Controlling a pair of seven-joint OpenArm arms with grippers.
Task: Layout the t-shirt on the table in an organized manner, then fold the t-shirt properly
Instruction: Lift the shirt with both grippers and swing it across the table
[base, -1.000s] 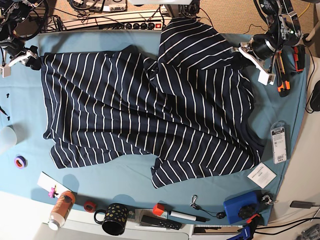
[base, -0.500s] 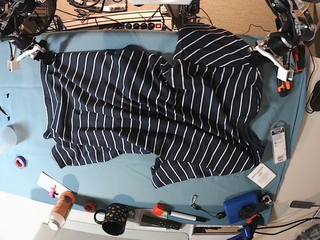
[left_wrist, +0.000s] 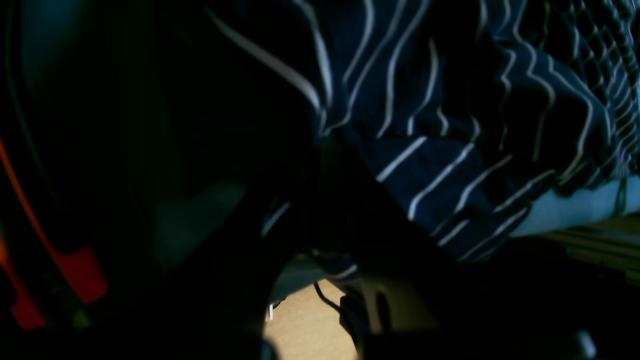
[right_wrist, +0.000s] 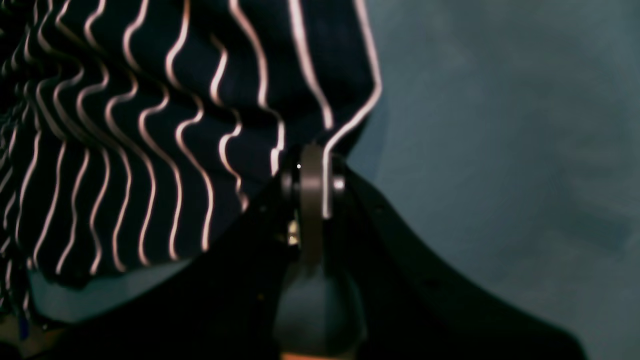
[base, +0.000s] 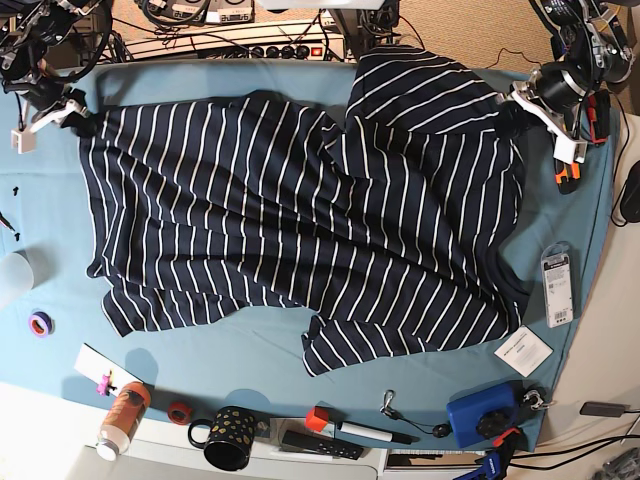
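Laying out is underway: the shirt (base: 300, 220) is lying spread but rumpled across the tabletop (base: 560, 215). The right hand (base: 72, 103) is pinching its 10 o'clock corner; the left hand (base: 520, 100) is clamping its 2 o'clock edge. Next, probably, they should be pulling apart to flatten the wrinkles.

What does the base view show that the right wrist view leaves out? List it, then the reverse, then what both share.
Only the base view: the whole t-shirt spread across the table, the left gripper at its far corner, and clutter along the near edge such as the spotted mug and blue box.

Only the right wrist view: the right gripper shut on the t-shirt hem, close up.

Both: striped navy fabric on teal cloth.
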